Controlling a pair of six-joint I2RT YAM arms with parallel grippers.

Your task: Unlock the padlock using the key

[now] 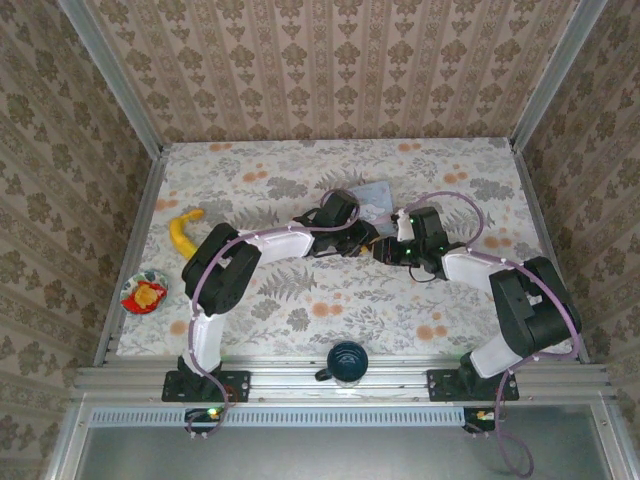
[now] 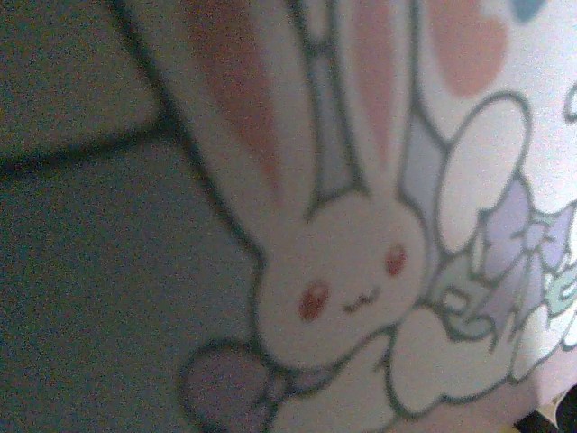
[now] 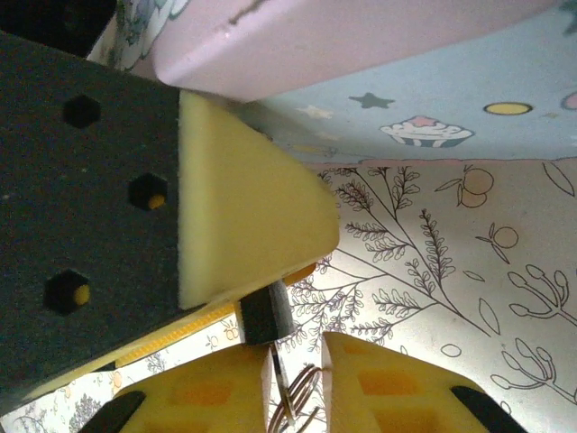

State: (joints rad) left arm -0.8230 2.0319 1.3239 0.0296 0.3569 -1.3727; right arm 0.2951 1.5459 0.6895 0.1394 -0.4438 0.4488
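Matt black padlock (image 3: 266,316), thin bright metal loop (image 3: 302,397), smooth printed tin (image 2: 343,271), matt flower-printed table cover (image 3: 433,271).

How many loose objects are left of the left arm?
2: a yellow banana farther back, a small red-and-yellow dish closer in; the left arm may hide others.

No legible text, no labels, no numbers

Tiny blackish padlock (image 3: 264,314), blocky, upright
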